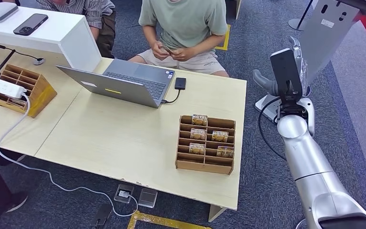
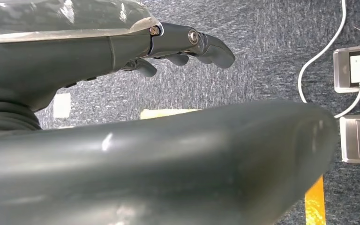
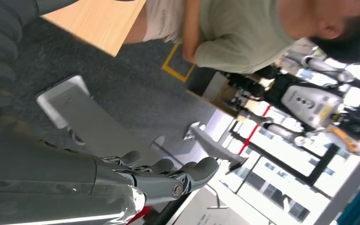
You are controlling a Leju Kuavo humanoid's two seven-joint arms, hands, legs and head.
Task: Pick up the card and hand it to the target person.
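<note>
Several printed cards (image 1: 199, 120) stand in the slots of a brown wooden rack (image 1: 205, 167) on the near right part of the table (image 1: 124, 138). My right hand (image 1: 286, 71) is raised off the table's right side, well beyond the rack, with its dark back toward me. In the right wrist view its fingers (image 3: 187, 176) lie stretched out with nothing in them, pointing past the person in a green shirt (image 3: 234, 37). That person (image 1: 186, 24) sits behind the table, both hands together on a small thing. My left hand (image 2: 178, 47) hangs over the carpet, empty, its fingers loosely apart.
A grey laptop (image 1: 124, 83) is open at the table's far side, cabled to a small black box (image 1: 180, 83). At the left are a second wooden rack (image 1: 24, 88) and a white power strip (image 1: 0, 86). A white stand (image 1: 324, 33) rises beside my right hand. Floor sockets (image 2: 358, 70) lie below.
</note>
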